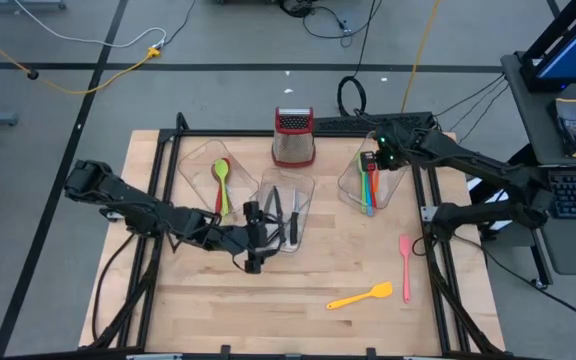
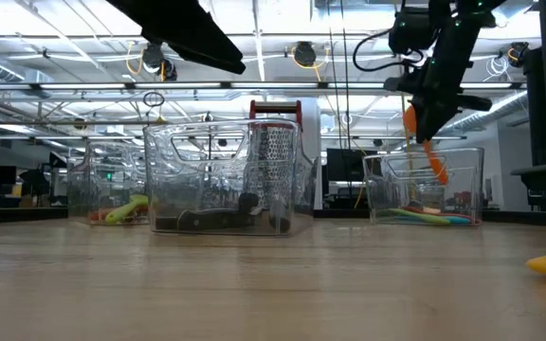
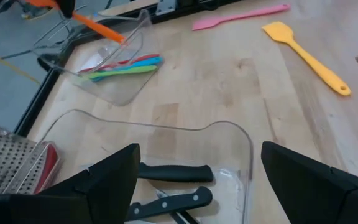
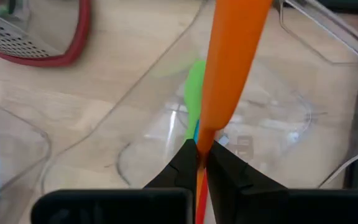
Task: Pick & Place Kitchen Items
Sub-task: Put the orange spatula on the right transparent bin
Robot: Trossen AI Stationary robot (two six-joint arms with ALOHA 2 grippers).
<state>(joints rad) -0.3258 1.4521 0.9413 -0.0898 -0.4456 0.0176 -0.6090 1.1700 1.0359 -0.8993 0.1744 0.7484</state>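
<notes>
My right gripper (image 1: pixel 372 160) hangs over the right clear tub (image 1: pixel 386 188), shut on an orange utensil (image 2: pixel 431 159) that slants down into it. Green, blue and red utensils (image 3: pixel 126 67) lie on that tub's bottom. My left gripper (image 3: pixel 197 186) stands open over the near end of the middle tub (image 1: pixel 301 190), touching nothing; black-handled knives (image 3: pixel 178 173) lie in that tub. The left tub (image 1: pixel 200 165) holds a green spoon (image 1: pixel 223 180) and a red one. A pink spatula (image 1: pixel 405 265) and a yellow spatula (image 1: pixel 361 296) lie flat on the table. My right gripper pinches the orange utensil's narrow handle (image 4: pixel 205 138) between its two fingers, coming from above and slanting down. The broad orange part (image 4: pixel 232 56) runs on past the fingertips. The utensil is tilted, its lower end (image 2: pixel 439 175) inside the tub above the utensils lying there.
A steel box grater with a red top (image 1: pixel 293 137) stands behind the middle tub. Bare wooden table (image 1: pixel 218 300) lies at the near side, left of the yellow spatula. A black frame rail (image 1: pixel 433 215) runs along the table's right side.
</notes>
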